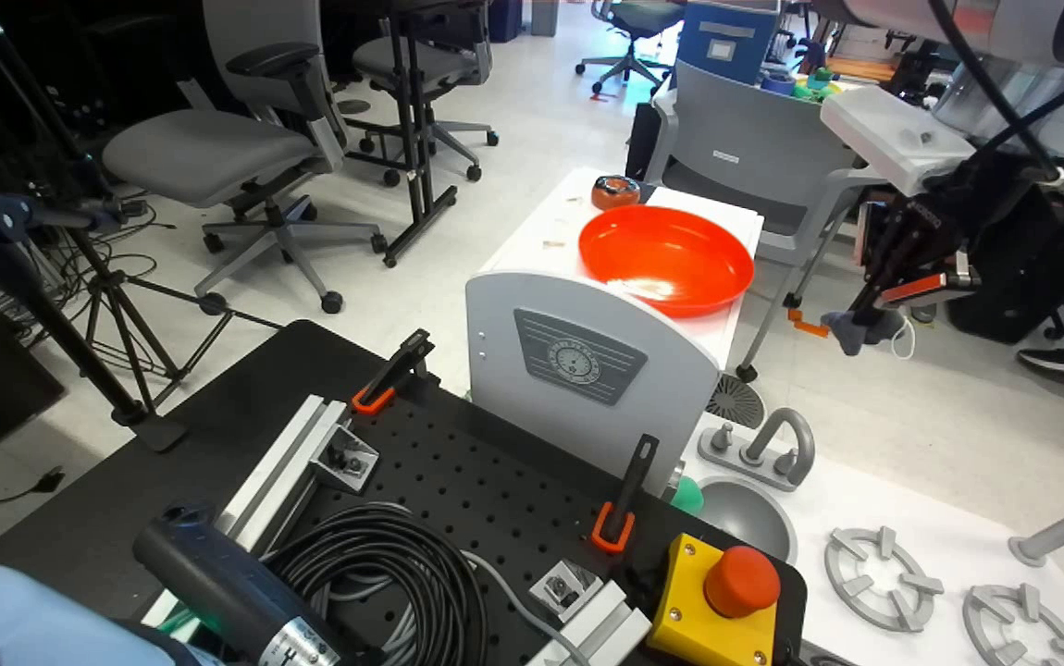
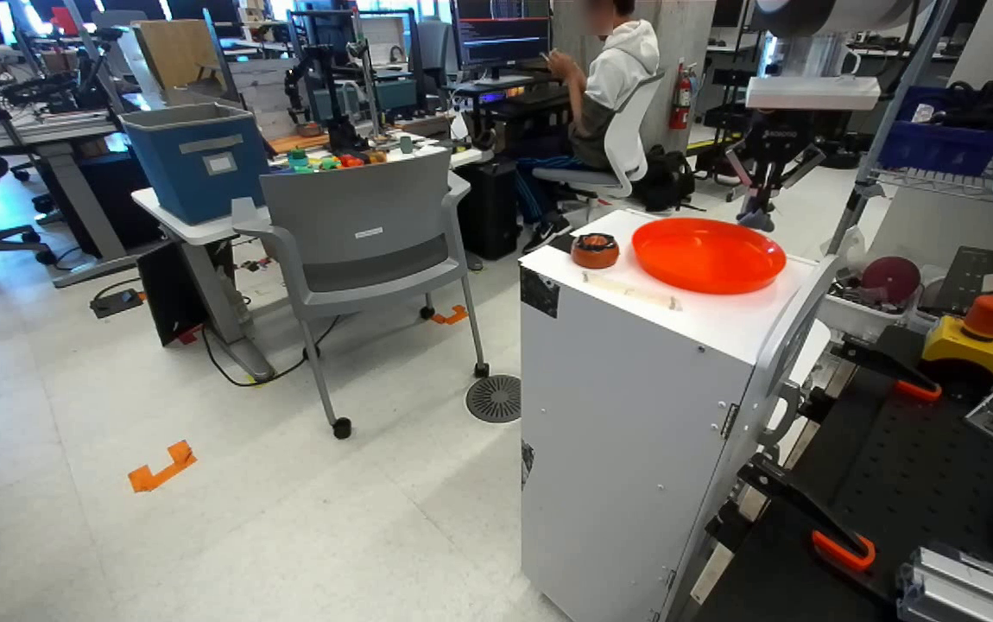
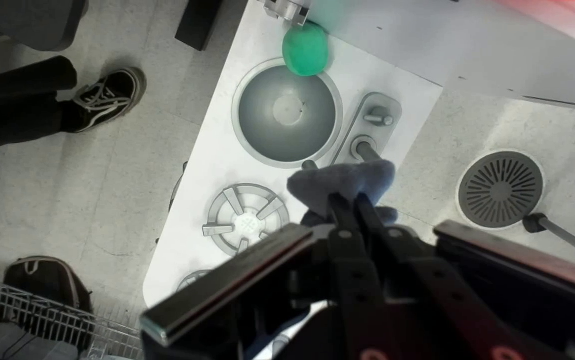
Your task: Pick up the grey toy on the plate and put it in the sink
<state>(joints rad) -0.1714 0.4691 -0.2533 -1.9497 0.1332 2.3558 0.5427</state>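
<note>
Grey soft toy hangs pinched in our gripper, higher than the sink and probably beside it; depth reads poorly. We should centre over the sink before releasing low.

The plate looks glossy plastic; the grey toy, matt cloth.

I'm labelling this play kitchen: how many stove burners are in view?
2: the near burner lies beside the sink; the far burner lies past it, away from the sink, cut off by an exterior view's edge. More may be hidden or out of frame.
</note>
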